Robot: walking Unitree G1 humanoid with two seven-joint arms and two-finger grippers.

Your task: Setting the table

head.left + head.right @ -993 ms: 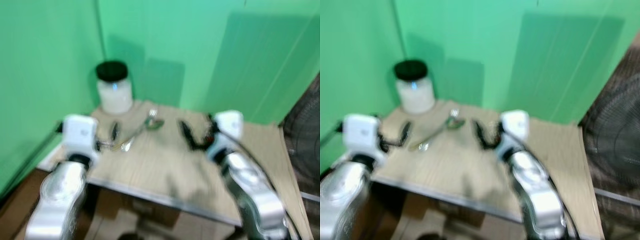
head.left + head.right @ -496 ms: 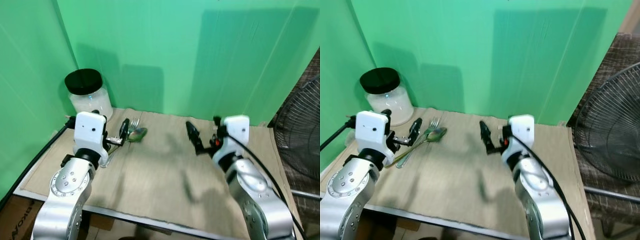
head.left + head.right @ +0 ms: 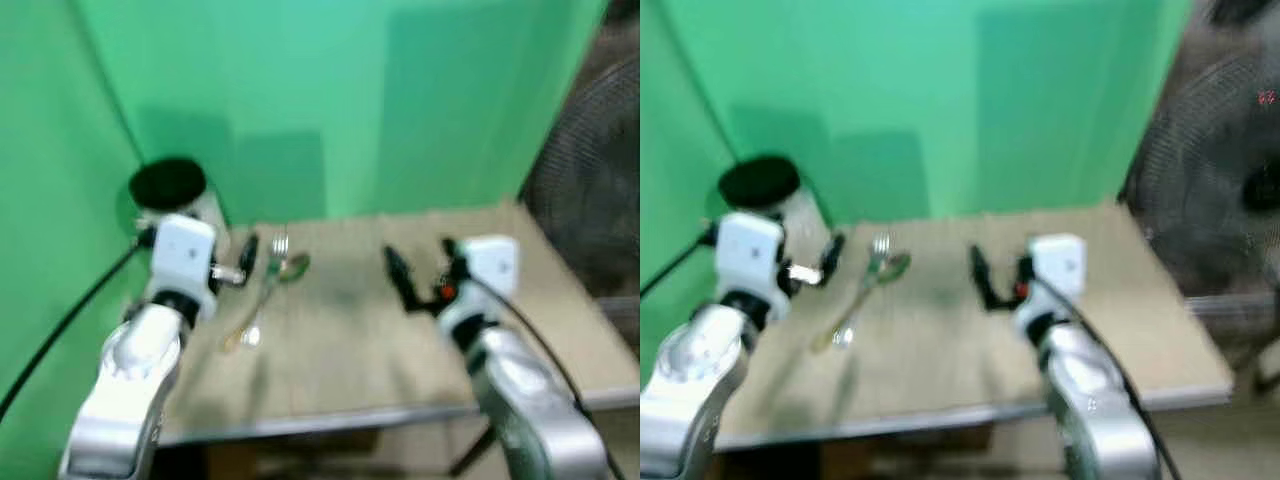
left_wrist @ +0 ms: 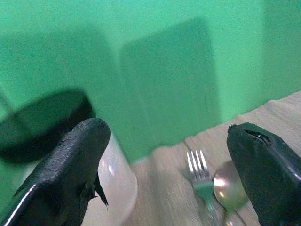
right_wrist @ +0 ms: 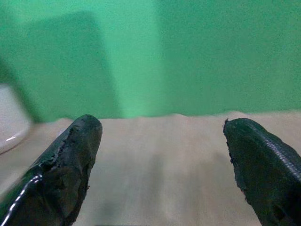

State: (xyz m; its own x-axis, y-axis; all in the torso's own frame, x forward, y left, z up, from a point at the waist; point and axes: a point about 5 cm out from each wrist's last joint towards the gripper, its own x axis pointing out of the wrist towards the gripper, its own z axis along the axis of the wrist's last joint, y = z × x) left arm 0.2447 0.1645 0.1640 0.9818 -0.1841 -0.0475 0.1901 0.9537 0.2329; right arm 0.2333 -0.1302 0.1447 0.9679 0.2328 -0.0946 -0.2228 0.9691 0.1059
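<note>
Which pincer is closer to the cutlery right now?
The left pincer, open just beside the fork and spoon near the jar. The right pincer hangs open over bare table.

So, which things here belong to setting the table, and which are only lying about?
For the job: fork, spoon, table, left gripper open, right gripper open.
Only lying about: jar with black lid, fan.

Fork (image 3: pixel 279 246), spoon (image 3: pixel 294 266) right of jar (image 3: pixel 176 196)

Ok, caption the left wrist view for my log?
Open left gripper above the table, fork and spoon ahead, jar alongside.
</note>
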